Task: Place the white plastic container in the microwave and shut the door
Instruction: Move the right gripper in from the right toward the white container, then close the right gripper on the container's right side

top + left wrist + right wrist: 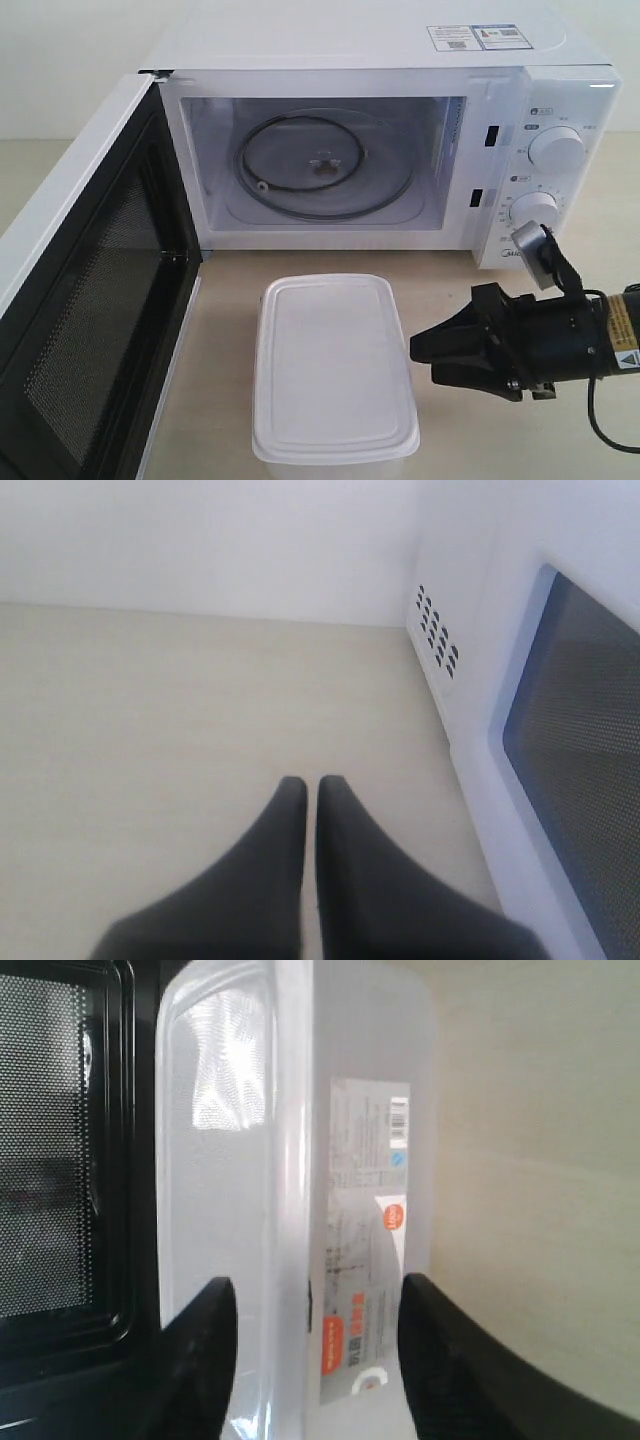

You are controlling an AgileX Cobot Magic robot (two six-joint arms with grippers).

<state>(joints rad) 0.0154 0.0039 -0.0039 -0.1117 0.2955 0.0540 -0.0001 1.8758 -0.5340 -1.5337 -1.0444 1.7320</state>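
Surface [225, 340]: pale and flat; it carries everything here.
Microwave [380, 60]: at the far side, cavity open toward you, glass turntable [325, 165] inside.
Door [100, 320]: swung wide to the left, black inner face turned toward the container.
White plastic container [335, 365]: lid on, resting on the surface at the near side, just in front of the open cavity and right of the door.
Handling: you should expect it to be light, with thin walls that give under pressure and smooth plastic that may slip. You cannot tell whether it holds anything.
Hold: grip the body walls below the lid rim; a pinch on the lid alone could pop it off.
Right fingers [205, 1350]: about half open, holding nothing, just beside the container's right wall.
Left fingers [270, 860]: almost tip to tip, holding nothing, over the surface by the door's outer face.
Label [365, 1240]: red-and-white, on that right wall; probably slicker than the bare plastic.
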